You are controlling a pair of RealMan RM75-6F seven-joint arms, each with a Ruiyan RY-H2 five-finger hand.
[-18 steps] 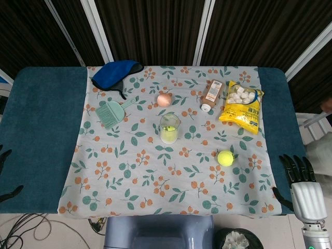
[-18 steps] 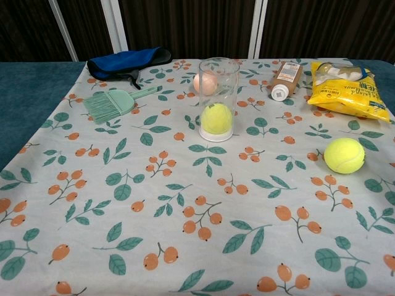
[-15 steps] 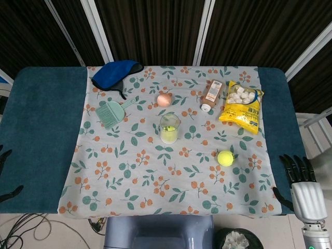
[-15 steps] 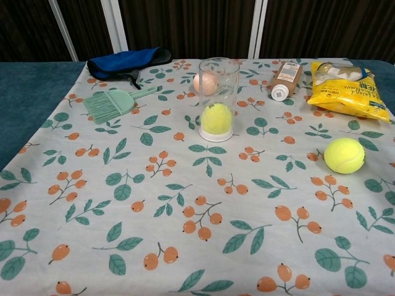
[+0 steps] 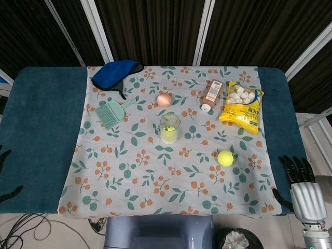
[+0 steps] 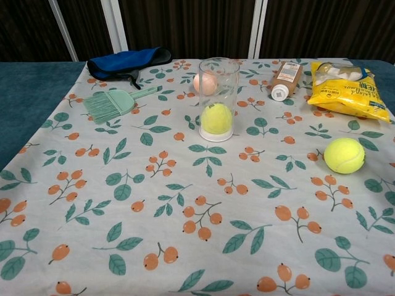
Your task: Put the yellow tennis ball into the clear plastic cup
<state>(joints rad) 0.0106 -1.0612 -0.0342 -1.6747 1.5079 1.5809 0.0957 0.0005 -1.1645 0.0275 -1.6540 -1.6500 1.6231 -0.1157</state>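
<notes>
A clear plastic cup [image 5: 169,128] [image 6: 218,98] stands upright near the middle of the floral cloth, with a yellow tennis ball [image 6: 216,118] resting at its bottom. A second yellow tennis ball [image 5: 225,158] [image 6: 344,155] lies on the cloth to the right of the cup. My right hand [image 5: 301,182] hangs off the table's right front corner, fingers spread and empty. At the far left edge of the head view only the dark fingertips of my left hand [image 5: 4,176] show, apart and holding nothing. Neither hand appears in the chest view.
A green brush [image 5: 113,111], a blue eye mask [image 5: 115,73], a peach-coloured ball [image 5: 164,99], a brown bottle [image 5: 211,94] and a yellow snack bag [image 5: 240,106] lie along the far half of the cloth. Blue table padding [image 5: 41,135] flanks the cloth.
My right hand has stayed in the same place in the head view. The balls and cup have not moved.
</notes>
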